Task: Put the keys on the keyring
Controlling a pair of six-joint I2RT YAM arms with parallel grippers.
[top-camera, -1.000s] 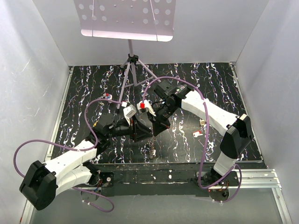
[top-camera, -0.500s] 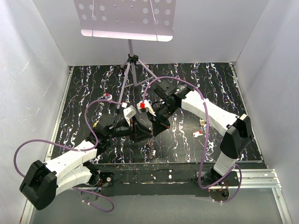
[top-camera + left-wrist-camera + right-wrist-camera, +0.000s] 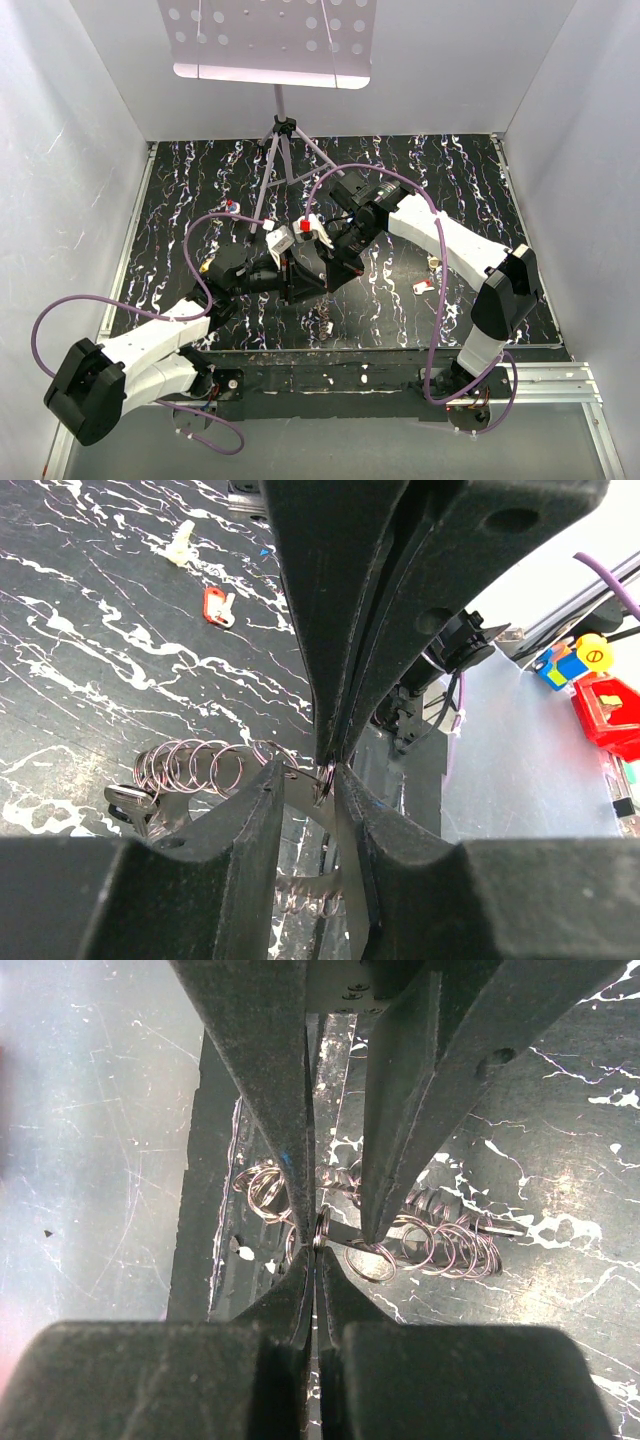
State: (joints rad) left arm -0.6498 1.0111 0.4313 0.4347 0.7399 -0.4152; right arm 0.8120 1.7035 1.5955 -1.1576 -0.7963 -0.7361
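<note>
White walls [image 3: 70,150] box a black marbled table [image 3: 450,170] bearing keys [image 3: 423,287].

A thin grey metal keyring [image 3: 190,770], fringed with small loops, is pinched by one loop. A red-headed key [image 3: 220,605] and a cream-headed key [image 3: 180,548] are laid flat beyond it.

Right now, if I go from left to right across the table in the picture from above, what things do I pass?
small red-headed key → music stand's tripod → red key
</note>
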